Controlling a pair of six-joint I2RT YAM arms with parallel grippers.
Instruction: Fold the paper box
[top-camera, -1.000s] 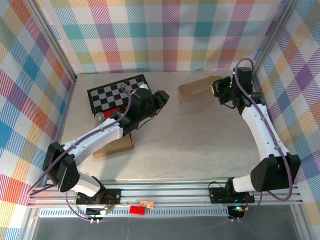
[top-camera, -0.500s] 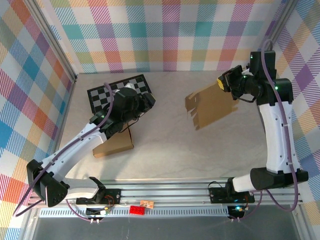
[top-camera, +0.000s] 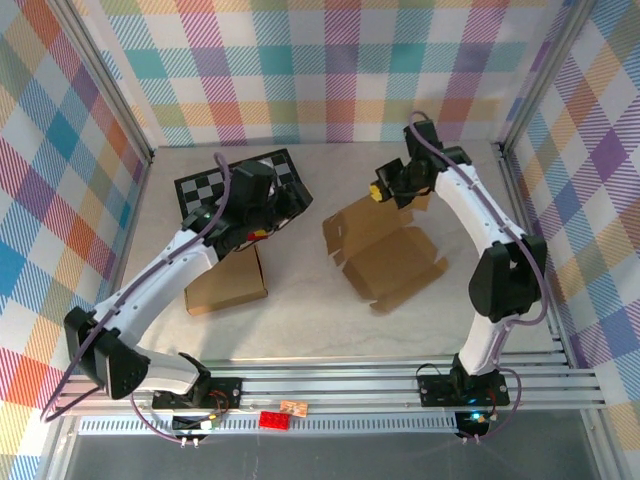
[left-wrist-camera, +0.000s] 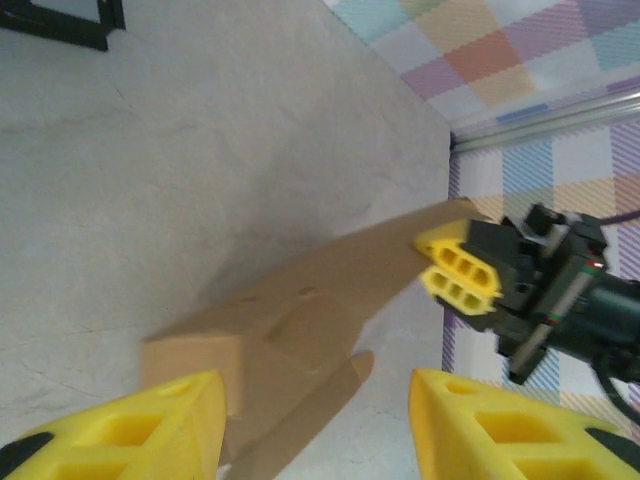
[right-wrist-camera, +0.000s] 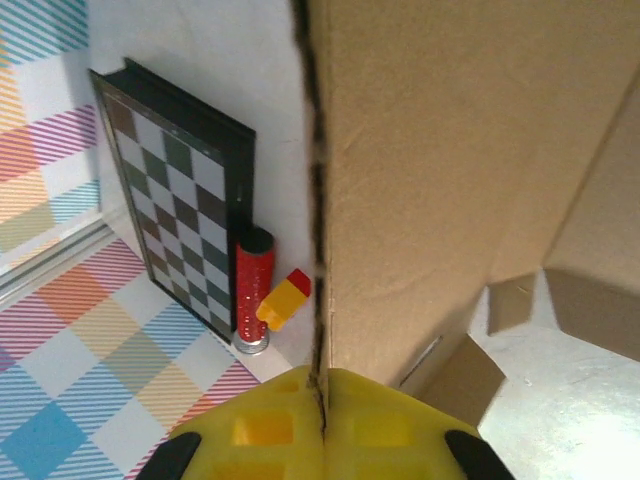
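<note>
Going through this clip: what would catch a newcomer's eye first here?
The opened-out cardboard box right of the table's centre, its far edge clamped by the right gripper, jaws shut. Then the chessboard at the far left, with the left gripper over it, jaws open and empty.

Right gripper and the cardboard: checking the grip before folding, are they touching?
Touching. The right wrist view shows the edge of the cardboard clamped in the seam of the shut right gripper.
</note>
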